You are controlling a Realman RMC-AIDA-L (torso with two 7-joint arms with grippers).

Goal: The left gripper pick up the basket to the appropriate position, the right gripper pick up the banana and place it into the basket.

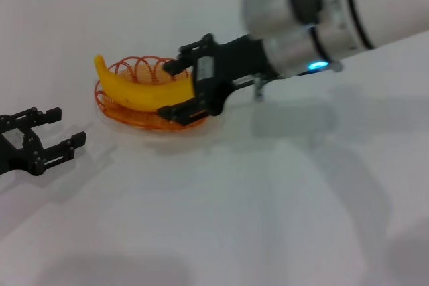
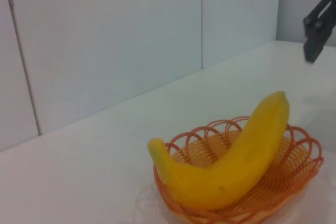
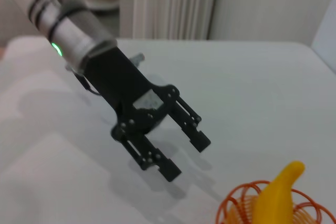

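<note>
The smooth bright yellow curved banana point(image 1: 137, 90) lies in the shallow oval orange wire basket point(image 1: 117, 113) on the white desk point(image 1: 268, 199), with the right gripper point(image 1: 179, 89) at its right end, fingers spread and apparently not pinching. Best to draw that gripper back rightward and slightly up, so neither finger drags the fruit or tips the light basket. The left gripper point(image 1: 57, 132) hovers just above the desk to the near left, fingers spread and holding nothing.

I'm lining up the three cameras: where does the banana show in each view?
Head view: banana left of centre, in the basket.
Left wrist view: banana low, filling the basket.
Right wrist view: only its tip, bottom corner.
Shared landmark: the orange basket.
</note>
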